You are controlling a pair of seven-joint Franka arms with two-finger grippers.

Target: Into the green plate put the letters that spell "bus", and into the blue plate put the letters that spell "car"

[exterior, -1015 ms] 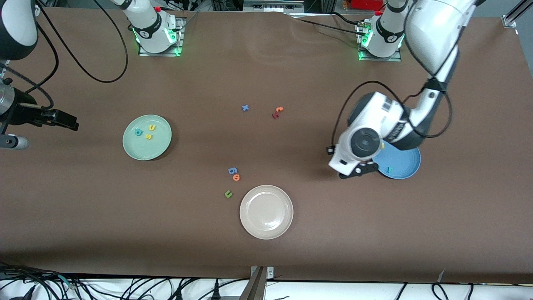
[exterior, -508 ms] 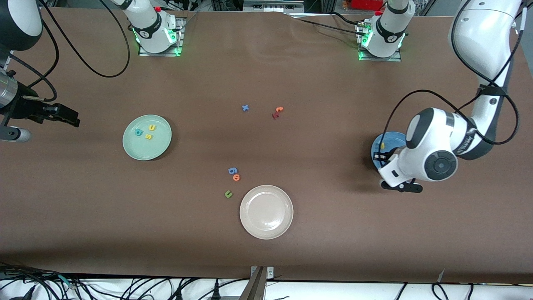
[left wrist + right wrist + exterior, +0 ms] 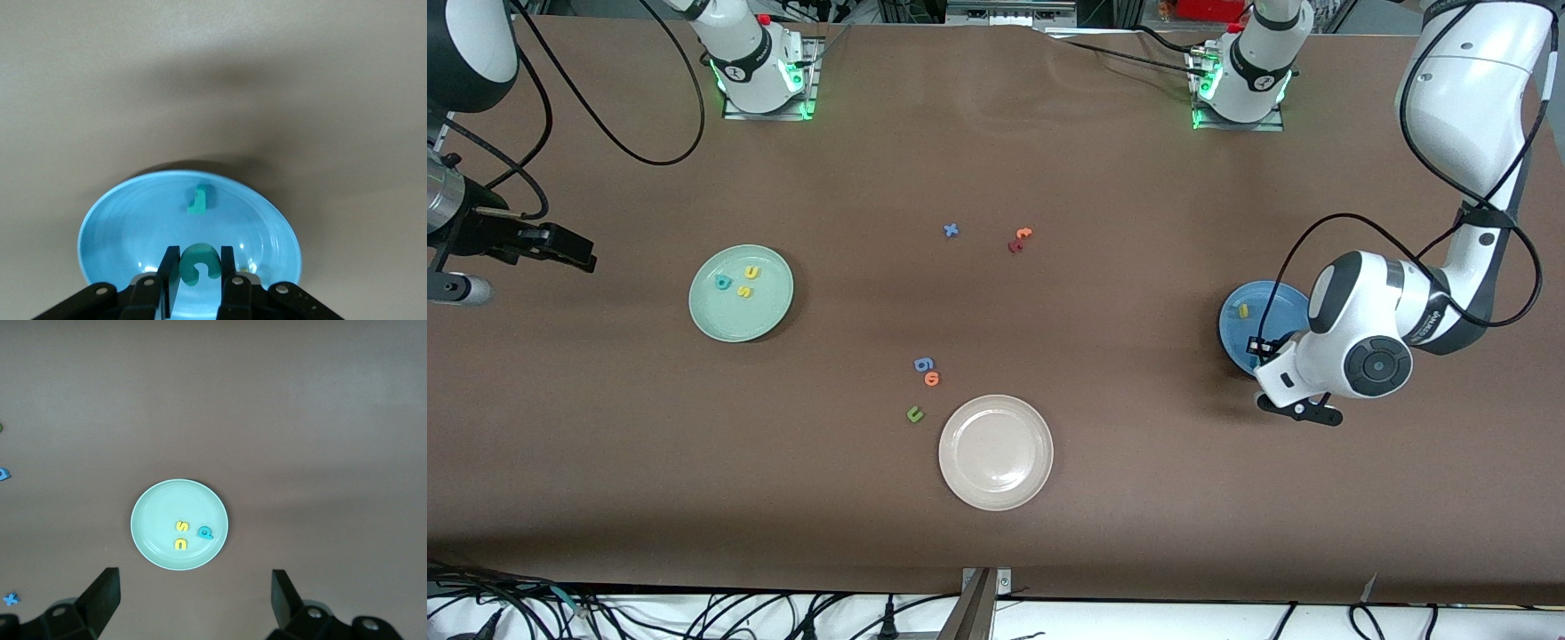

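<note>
My left gripper is shut on a teal "c", held just above the blue plate. A small teal "r" lies in that plate. In the front view a yellow "a" lies in the blue plate, and the left wrist hides much of the plate. The green plate holds a teal "b", a yellow "u" and a yellow "s". My right gripper waits open and empty above the table at the right arm's end, looking down on the green plate.
A beige-white plate stands near the front edge. Beside it lie an olive "u", an orange "o" and a blue "6"-like letter. Mid-table lie a blue "x", an orange "t" and a dark red letter.
The left arm has swung toward its own end of the table, carrying its hand across the blue plate and uncovering the yellow "a". The right gripper has hardly moved.
</note>
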